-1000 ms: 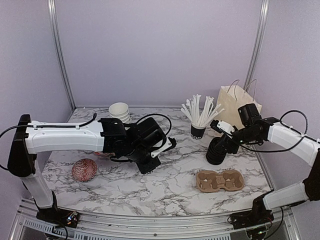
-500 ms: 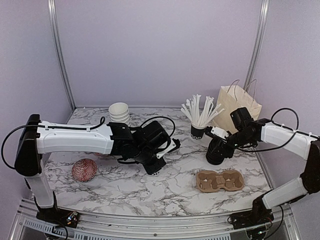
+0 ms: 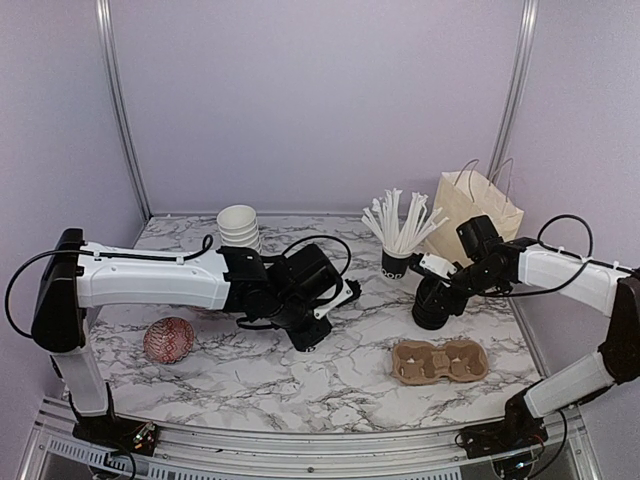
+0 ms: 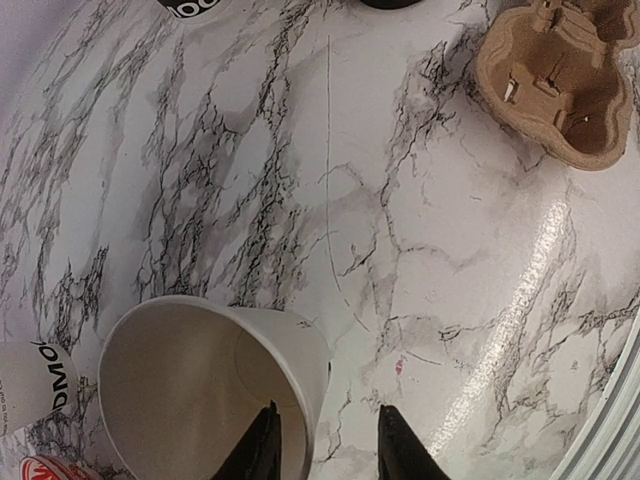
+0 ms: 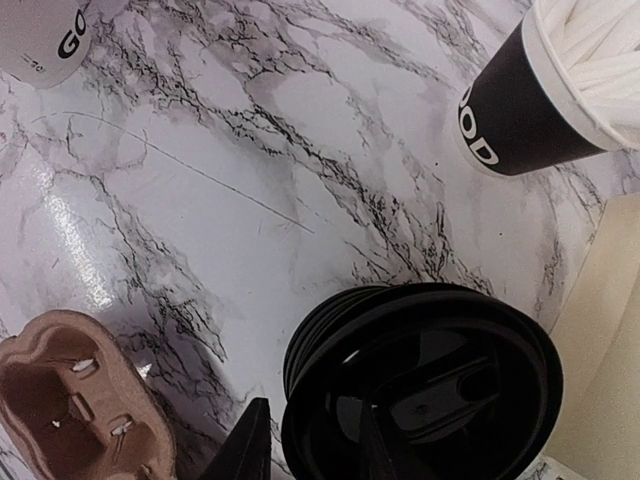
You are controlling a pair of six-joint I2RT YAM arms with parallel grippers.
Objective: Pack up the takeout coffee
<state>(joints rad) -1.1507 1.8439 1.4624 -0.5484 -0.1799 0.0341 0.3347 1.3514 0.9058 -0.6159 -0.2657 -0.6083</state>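
A white bench of black-veined marble fills the floor of a small booth. Plain lavender walls close it in, aluminium posts rise at the two back corners, and a metal rail runs along the near edge. The stone is glossy. In the left wrist view a bright streak of light lies across it and a thin dark hairline runs down its middle.

The left arm reaches to the middle of the bench. The left fingers stand apart and open, straddling the wall of an open-topped white paper cup. One finger is inside the rim and the other is outside, clear of the cup. Just beside this cup, toward the left edge of that view, is a small white paper cup with black lettering. A red-and-white patterned ball lies toward the bench's left side.

On the right side, the right fingers bracket the rim of the top lid on a stack of round black plastic lids. Whether they pinch it cannot be told.

A black paper cup of white stirrers stands just behind the stack. A brown paper bag with handles stands in the back right corner. A brown moulded-pulp two-cup carrier lies in front of the stack, near it but apart. A stack of lidless white cups stands at the back left.
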